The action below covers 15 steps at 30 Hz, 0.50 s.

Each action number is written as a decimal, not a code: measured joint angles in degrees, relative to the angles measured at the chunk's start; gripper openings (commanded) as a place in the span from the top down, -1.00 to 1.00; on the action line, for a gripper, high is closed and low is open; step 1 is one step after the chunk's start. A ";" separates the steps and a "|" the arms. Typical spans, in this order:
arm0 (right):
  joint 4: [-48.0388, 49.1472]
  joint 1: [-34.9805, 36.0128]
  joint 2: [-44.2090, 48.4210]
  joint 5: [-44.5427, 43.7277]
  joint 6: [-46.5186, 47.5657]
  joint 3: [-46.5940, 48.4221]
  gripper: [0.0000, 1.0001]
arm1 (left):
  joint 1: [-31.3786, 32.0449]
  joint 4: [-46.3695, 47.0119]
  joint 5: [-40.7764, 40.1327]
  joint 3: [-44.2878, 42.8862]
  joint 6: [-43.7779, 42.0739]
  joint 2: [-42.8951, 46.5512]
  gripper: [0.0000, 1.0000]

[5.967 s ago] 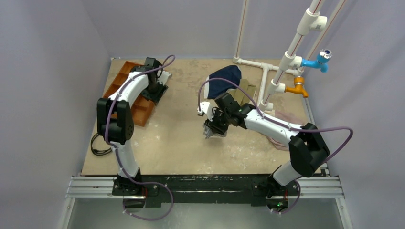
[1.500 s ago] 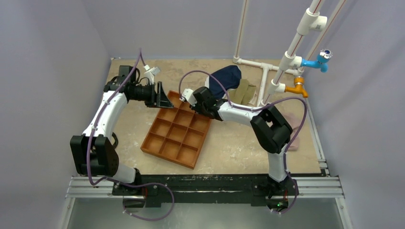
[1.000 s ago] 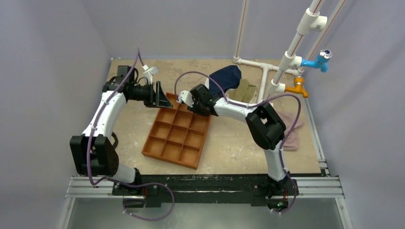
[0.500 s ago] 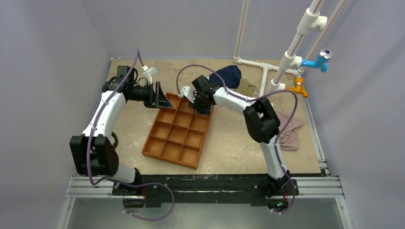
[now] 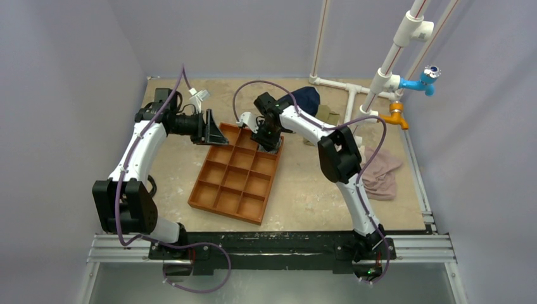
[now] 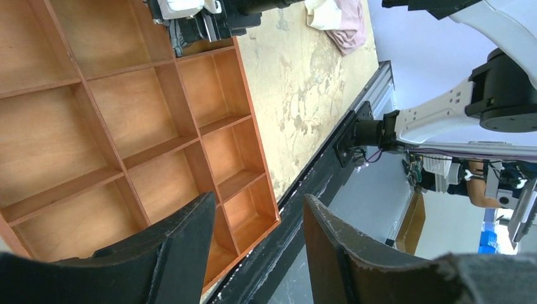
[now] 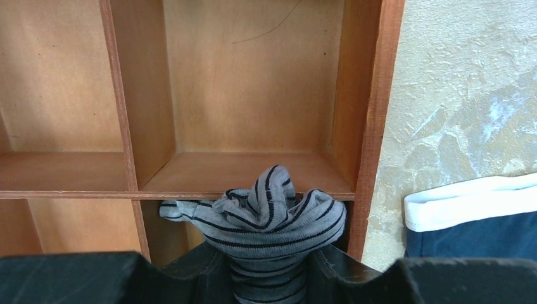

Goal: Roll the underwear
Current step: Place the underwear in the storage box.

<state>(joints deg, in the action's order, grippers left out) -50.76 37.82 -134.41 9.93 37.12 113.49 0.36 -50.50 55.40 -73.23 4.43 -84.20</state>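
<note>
The underwear (image 7: pixel 266 218) is a bunched grey cloth with dark stripes. My right gripper (image 7: pixel 269 272) is shut on it and holds it at the edge of the far-right compartment of the wooden grid tray (image 7: pixel 373 95). In the top view the right gripper (image 5: pixel 269 136) is over the tray's (image 5: pixel 221 209) far-right corner, and the underwear is partly hidden under it. My left gripper (image 5: pixel 212 132) is open and empty at the tray's far-left corner. In the left wrist view its jaws (image 6: pixel 258 199) stand well apart above the tray (image 6: pixel 183 107).
A navy garment (image 5: pixel 305 98) with a white waistband (image 7: pixel 468 206) lies just right of the tray. An olive-tan garment (image 5: pixel 327 114) lies beside it. White pipes (image 5: pixel 354 104) with taps stand at the back right. A pink cloth (image 5: pixel 378 175) lies at the right.
Since six seconds ago the tray went from the far left to the middle. Over the last second the right gripper with the underwear turned and settled over the far-right compartment. The left arm hardly moved in that second.
</note>
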 measured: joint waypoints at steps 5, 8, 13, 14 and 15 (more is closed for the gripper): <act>-2.38 -0.09 -2.21 0.15 0.55 2.27 1.00 | -1.36 -0.35 0.76 0.00 -0.63 0.00 -0.03; -3.91 -0.15 -3.32 0.11 0.70 3.89 1.00 | -1.81 -0.46 1.11 0.00 -0.66 0.00 -0.03; -6.71 -0.44 -5.53 0.11 0.85 6.93 1.00 | -1.92 -0.83 1.55 0.00 -0.76 0.00 -0.03; -7.19 -0.46 -5.88 0.09 0.85 7.48 1.00 | -2.01 -0.96 1.64 0.00 -0.81 0.00 -0.03; -7.89 -0.48 -6.36 0.11 0.87 8.28 1.00 | -2.16 -1.07 1.73 0.00 -0.85 0.00 -0.02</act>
<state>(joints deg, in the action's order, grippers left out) -58.65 37.34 -140.77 10.04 38.00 121.78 -1.80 -51.57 57.12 -73.23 3.57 -84.20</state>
